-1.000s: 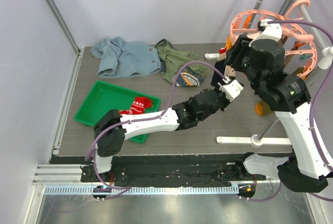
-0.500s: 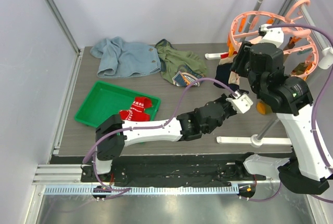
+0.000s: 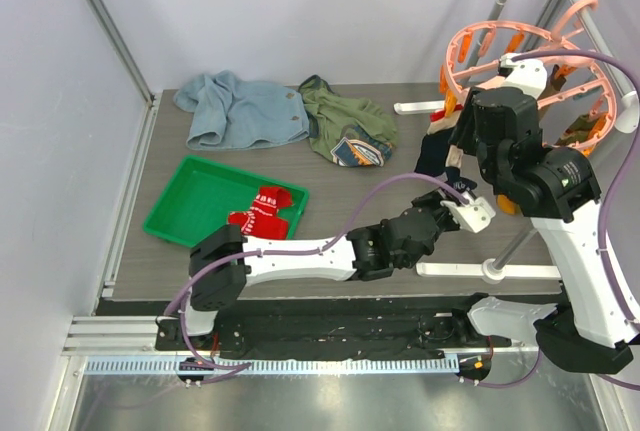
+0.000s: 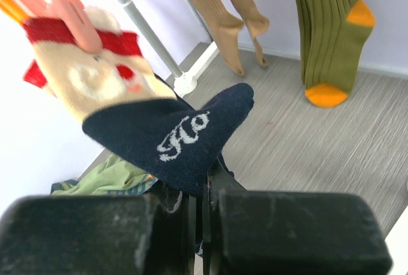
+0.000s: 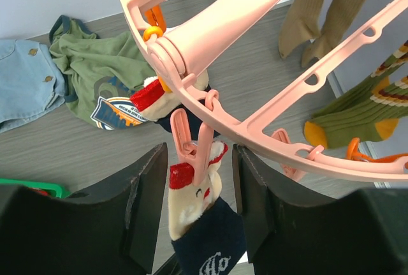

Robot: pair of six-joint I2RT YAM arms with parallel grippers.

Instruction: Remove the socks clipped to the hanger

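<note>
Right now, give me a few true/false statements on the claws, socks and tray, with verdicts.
1. The left claw is shut on the Santa sock at its navy toe. True.
2. A red sock lies in the green tray. True.
3. The right claw grips the green tray. False: it stands open around the pink clip on the hanger.
4. The Santa sock is off its clip. False: the clip holds its cuff.

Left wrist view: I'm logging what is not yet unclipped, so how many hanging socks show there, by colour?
navy-and-cream socks: 2
tan socks: 2
olive-green socks with orange toe and heel: 2
Total: 6
</note>
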